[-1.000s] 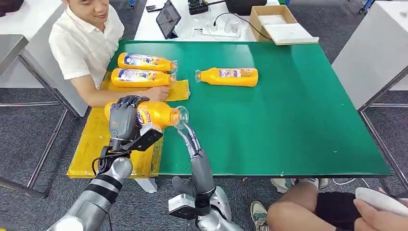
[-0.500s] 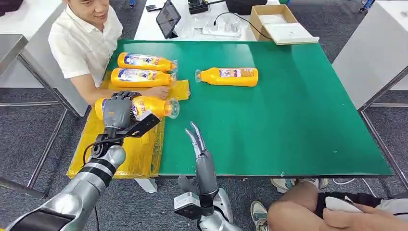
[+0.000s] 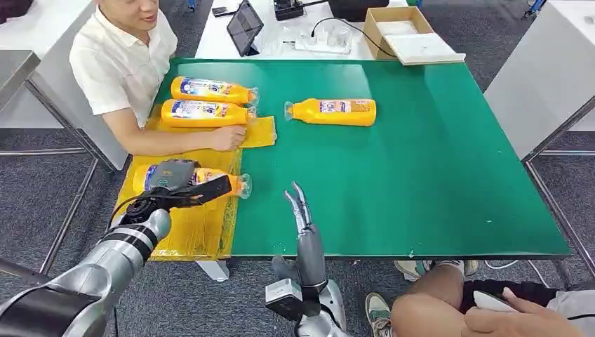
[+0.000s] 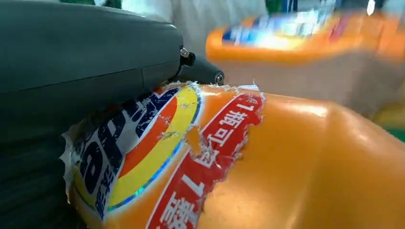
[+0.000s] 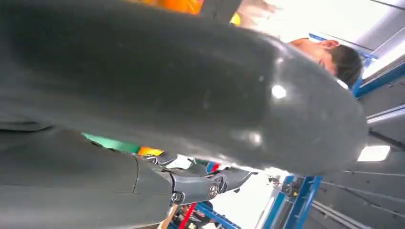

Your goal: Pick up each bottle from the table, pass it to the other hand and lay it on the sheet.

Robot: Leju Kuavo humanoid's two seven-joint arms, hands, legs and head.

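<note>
Head view, from the left: the left hand (image 3: 172, 177) grips an orange bottle (image 3: 210, 181) lying sideways low over the yellow sheet (image 3: 189, 228), cap toward the green table (image 3: 421, 175). A person's hand (image 3: 228, 138) rests on the sheet just beyond, near two laid bottles (image 3: 205, 112). The right hand (image 3: 302, 210) is empty, fingers straight and apart, at the table's near edge. Farther right, one bottle (image 3: 335, 111) waits on the table. Released carelessly, the round bottle could roll off the sheet or bump the person's hand.

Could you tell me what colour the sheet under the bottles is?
Yellow; the sheet shows best in the head view.
</note>
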